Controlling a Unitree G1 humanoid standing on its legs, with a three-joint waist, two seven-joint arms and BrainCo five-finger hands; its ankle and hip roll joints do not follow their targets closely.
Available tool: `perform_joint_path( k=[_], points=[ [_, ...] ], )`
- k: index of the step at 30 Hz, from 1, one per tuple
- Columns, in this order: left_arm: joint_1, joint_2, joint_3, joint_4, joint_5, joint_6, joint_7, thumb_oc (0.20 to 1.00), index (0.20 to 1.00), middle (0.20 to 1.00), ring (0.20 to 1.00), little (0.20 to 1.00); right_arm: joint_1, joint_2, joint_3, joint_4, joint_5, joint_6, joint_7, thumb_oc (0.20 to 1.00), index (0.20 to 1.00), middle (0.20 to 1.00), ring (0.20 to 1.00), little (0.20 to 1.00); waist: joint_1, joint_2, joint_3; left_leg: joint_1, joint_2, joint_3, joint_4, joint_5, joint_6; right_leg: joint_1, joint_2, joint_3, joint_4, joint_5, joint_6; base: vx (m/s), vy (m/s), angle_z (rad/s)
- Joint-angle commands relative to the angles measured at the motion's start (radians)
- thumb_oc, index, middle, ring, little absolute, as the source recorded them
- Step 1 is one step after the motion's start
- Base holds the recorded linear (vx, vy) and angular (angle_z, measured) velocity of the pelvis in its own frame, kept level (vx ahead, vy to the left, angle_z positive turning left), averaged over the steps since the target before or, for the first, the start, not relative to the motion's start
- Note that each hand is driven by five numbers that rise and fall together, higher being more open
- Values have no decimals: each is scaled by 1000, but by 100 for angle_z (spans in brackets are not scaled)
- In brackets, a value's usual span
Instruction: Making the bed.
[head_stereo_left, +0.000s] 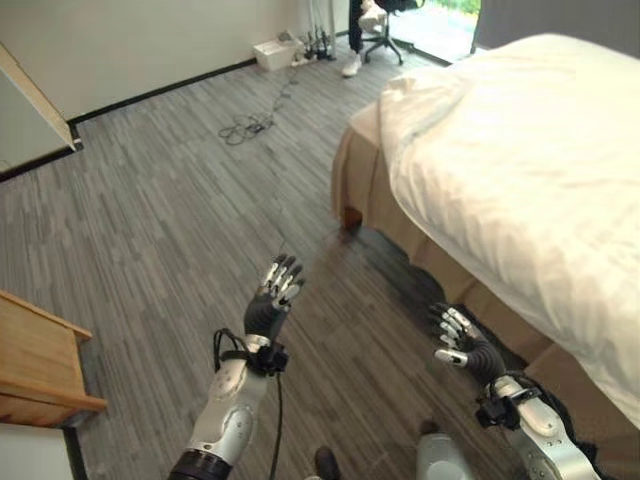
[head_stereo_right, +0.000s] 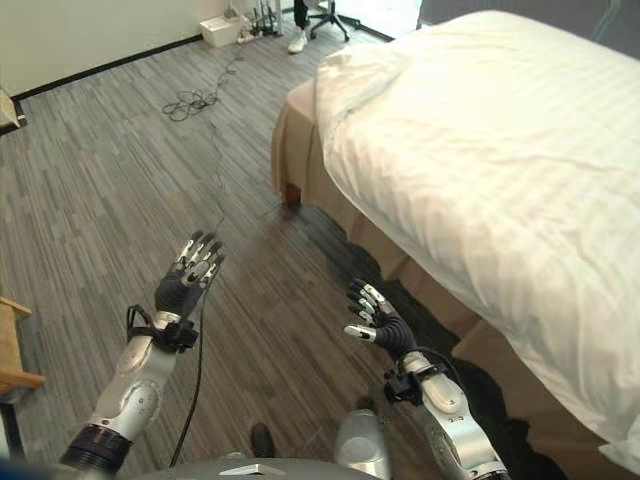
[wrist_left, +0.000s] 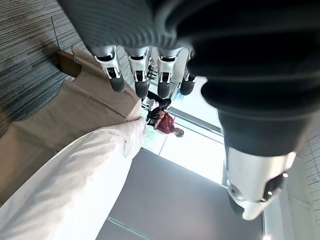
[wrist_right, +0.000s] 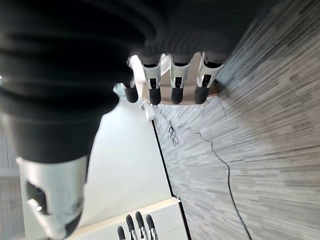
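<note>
A bed with a white duvet and a tan bed skirt stands at the right of the eye views. The duvet lies bunched and folded at the bed's far corner. My left hand is raised over the wooden floor, well left of the bed, fingers straight and holding nothing. My right hand hovers well above the floor beside the bed's near edge, fingers relaxed and empty. In the left wrist view the duvet and skirt show past my fingers.
A wooden side table stands at the lower left. Cables lie on the floor toward the back wall, near a white box. A person sits on an office chair at the far end. Open floor lies between me and the wall.
</note>
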Motion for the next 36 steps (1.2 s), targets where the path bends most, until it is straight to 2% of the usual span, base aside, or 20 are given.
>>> perform_joint_path(
  k=[1, 7, 18, 21, 23, 24, 26, 28, 29, 30, 31, 33, 34, 35, 36],
  points=[
    [-66, -1, -16, -27, 99, -49, -20, 1000, 1000, 1000, 1000, 1000, -36, -25, -34, -41, 34, -57, -5, 1000, 1000, 1000, 1000, 1000, -10, 40, -15, 35, 1, -12, 31, -41, -3, 15, 18, -14, -7, 59, 20, 20, -2, 45],
    [-32, -4, -15, -25, 70, -24, -44, 1000, 1000, 1000, 1000, 1000, -26, -43, -70, -33, 2, -63, -14, 1000, 1000, 1000, 1000, 1000, 1, 31, -54, 62, 6, -6, 21, -54, -7, 88, 17, -24, -87, 61, 12, 104, -39, 1],
    [-26, 7, -6, -65, 82, -26, -38, 1000, 1000, 1000, 1000, 1000, -35, -35, -51, -27, 35, -51, 2, 1000, 1000, 1000, 1000, 1000, 16, 24, -63, 77, 16, 5, 24, -70, -11, 113, 10, -36, -103, 53, 14, 65, -11, -4],
    [-49, 35, -18, -84, 115, -29, -39, 1000, 1000, 1000, 1000, 1000, -79, -37, -29, -21, 29, -52, 3, 1000, 1000, 1000, 1000, 1000, 27, 25, -56, 82, 10, 5, 28, -81, 3, 83, 8, -29, -11, 40, 28, 40, 39, -8],
    [-75, 37, -31, -90, 138, -33, -20, 1000, 1000, 1000, 1000, 1000, -108, -32, -15, -18, 13, -55, -1, 1000, 1000, 1000, 1000, 1000, 36, 23, -38, 90, -1, -7, 33, -95, 25, -2, 5, -15, 181, 80, 60, 17, 67, -23],
    [-92, 26, -50, -93, 134, -34, -2, 1000, 1000, 1000, 1000, 1000, -133, -23, -3, -23, 8, -61, -16, 1000, 1000, 1000, 1000, 1000, 34, 33, -13, 106, 1, -24, 32, -102, 43, -73, 10, -1, 374, 145, 80, 33, 75, -20],
    [-97, 27, -60, -94, 142, -29, -2, 1000, 1000, 1000, 1000, 1000, -137, -21, -10, -28, 3, -65, -25, 1000, 1000, 1000, 1000, 1000, 29, 35, -5, 117, 0, -39, 30, -109, 44, -106, 14, 14, 418, 142, 78, 125, 13, -7],
    [-98, 22, -61, -90, 151, -31, -2, 1000, 1000, 1000, 1000, 1000, -139, -12, -21, -23, 5, -68, -35, 1000, 1000, 1000, 1000, 1000, 14, 40, -7, 146, 4, -62, 23, -122, 33, -141, 5, 15, 357, 115, 64, 311, -59, 26],
    [-109, 15, -64, -83, 135, -34, -5, 1000, 1000, 1000, 1000, 1000, -143, -11, -27, -17, 22, -71, -36, 1000, 1000, 1000, 1000, 1000, -2, 43, -13, 168, 6, -77, 18, -128, 17, -146, -2, 5, 214, 99, 52, 369, -98, 33],
    [-109, 13, -69, -83, 123, -33, -10, 1000, 1000, 1000, 1000, 1000, -140, -11, -30, -14, 27, -69, -39, 1000, 1000, 1000, 1000, 1000, -7, 43, -17, 176, 3, -87, 14, -140, 8, -140, -13, -1, 151, 96, 49, 516, -203, 85],
    [-133, 21, -74, -72, 123, -37, -12, 1000, 1000, 1000, 1000, 1000, -138, -18, -35, 0, 22, -70, -40, 1000, 1000, 1000, 1000, 1000, -23, 43, -22, 210, 20, -106, 14, -155, -15, -135, -21, -20, -17, 115, 46, 352, -150, 94],
    [-145, 29, -78, -78, 140, -49, 3, 1000, 1000, 1000, 1000, 1000, -136, -24, -32, 8, 0, -67, -50, 1000, 1000, 1000, 1000, 1000, -28, 49, -23, 229, 45, -121, 15, -157, -23, -134, -17, -18, -31, 119, 50, 349, -214, 80],
    [-141, 28, -75, -93, 88, -29, -32, 1000, 1000, 1000, 1000, 1000, -105, -29, -51, -20, 17, -66, -39, 1000, 1000, 1000, 1000, 1000, -24, 34, -42, 227, 81, -133, 69, -152, -43, -121, 10, -5, 46, 76, 33, 317, -234, 45],
    [-141, 27, -75, -93, 87, -29, -33, 1000, 1000, 1000, 1000, 1000, -105, -29, -51, -20, 17, -65, -39, 1000, 1000, 1000, 1000, 1000, -23, 35, -41, 228, 81, -133, 71, -154, -43, -121, 11, -5, 47, 74, 33, 425, -334, 25],
    [-153, 7, -86, -71, 77, -32, -37, 1000, 1000, 1000, 1000, 1000, -105, -40, -55, -12, 29, -70, -46, 1000, 1000, 1000, 1000, 1000, -29, 39, -53, 180, 125, -141, 229, -78, -71, -71, 55, -6, 41, 60, -7, 339, -304, 4]
  ],
)
